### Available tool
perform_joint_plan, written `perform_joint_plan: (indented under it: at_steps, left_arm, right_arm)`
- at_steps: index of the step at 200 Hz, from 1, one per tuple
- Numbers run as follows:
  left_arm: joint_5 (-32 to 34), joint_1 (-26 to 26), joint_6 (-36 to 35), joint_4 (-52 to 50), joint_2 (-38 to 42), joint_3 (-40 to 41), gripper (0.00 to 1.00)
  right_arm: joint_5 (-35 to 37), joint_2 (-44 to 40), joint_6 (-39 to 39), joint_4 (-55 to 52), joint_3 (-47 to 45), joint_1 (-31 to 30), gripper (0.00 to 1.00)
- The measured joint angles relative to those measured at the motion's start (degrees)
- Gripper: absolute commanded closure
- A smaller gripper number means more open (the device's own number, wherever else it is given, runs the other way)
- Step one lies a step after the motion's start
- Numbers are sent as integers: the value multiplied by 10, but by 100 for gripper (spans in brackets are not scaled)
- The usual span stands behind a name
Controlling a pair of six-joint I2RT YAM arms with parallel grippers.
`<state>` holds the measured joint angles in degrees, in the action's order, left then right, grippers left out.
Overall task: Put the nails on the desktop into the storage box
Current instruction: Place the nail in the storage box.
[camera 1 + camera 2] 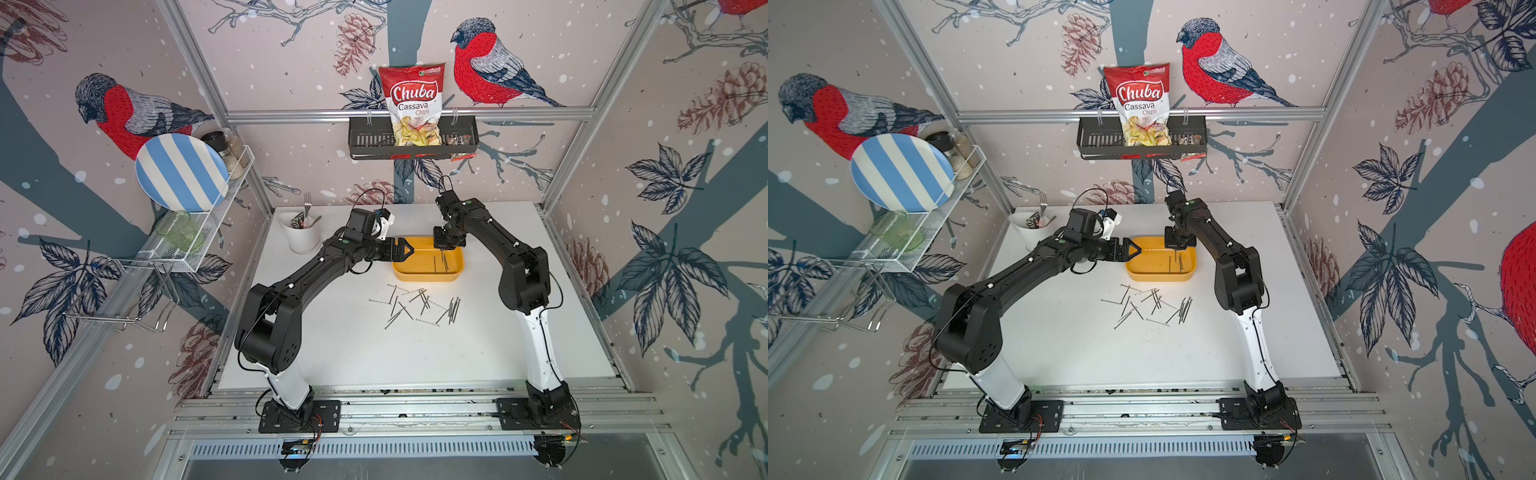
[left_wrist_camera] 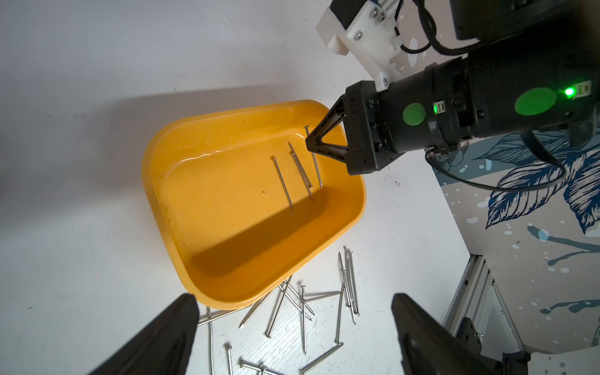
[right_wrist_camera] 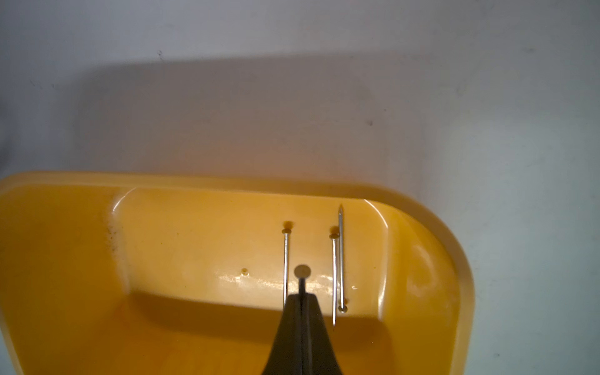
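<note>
A few nails [image 2: 283,178] lay flat in the yellow box [image 1: 428,275], right beneath the right hand [image 3: 301,297]. That hand was clamped tight on one more nail [image 3: 302,272], its head poking out past the fingertips, over the box floor. Drop-off step, by the look of it!

The pile [image 1: 419,306] sat out on the white bench [image 1: 324,340], outside the box, on the robot's side of both hands. It was crossed and overlapping, with a tight bundle at the end nearer the right arm. Plenty left to move.

The left hand [image 1: 405,250] was spread wide and empty. It hovered at the box edge, near the right hand but apart from it.

Trouble spots, as I judged them:
- The box floor looked hard and slick and the walls low, so a nail let go from height could have bounced or skidded out over the rim.
- With both hands crowding one small box, a careless pull-back could have knocked fingers together or shoved the light box off its spot.
- Back at the pile, overlapping nails meant a pinch could have dragged neighbours along and scattered them.
</note>
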<state>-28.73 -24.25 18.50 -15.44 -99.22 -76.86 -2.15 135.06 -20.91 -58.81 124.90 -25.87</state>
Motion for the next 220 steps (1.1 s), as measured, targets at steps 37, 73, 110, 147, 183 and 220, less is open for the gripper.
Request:
perform_joint_plan:
  at_steps: [37, 73, 110, 147, 183, 220]
  left_arm:
    - [-2, 0, -5, -11, -17, -15, 5]
    - [-7, 0, -9, -19, -24, -20, 5]
    - [-8, 0, -11, -23, -23, -19, 5]
    - [-9, 0, -17, -30, -17, -12, 5]
    - [-11, 0, -19, -28, -6, 6, 5]
    - [-11, -1, -18, -26, 10, 26, 5]
  right_arm:
    - [0, 20, 2, 10, -5, -1, 100]
    - [-2, 34, 2, 19, -14, -5, 100]
    - [-2, 36, 2, 24, -36, -10, 95]
    - [-2, 36, 2, 30, -39, -14, 81]
    - [3, 28, 1, 28, -40, -16, 77]
    - [8, -21, -3, 18, -24, -26, 75]
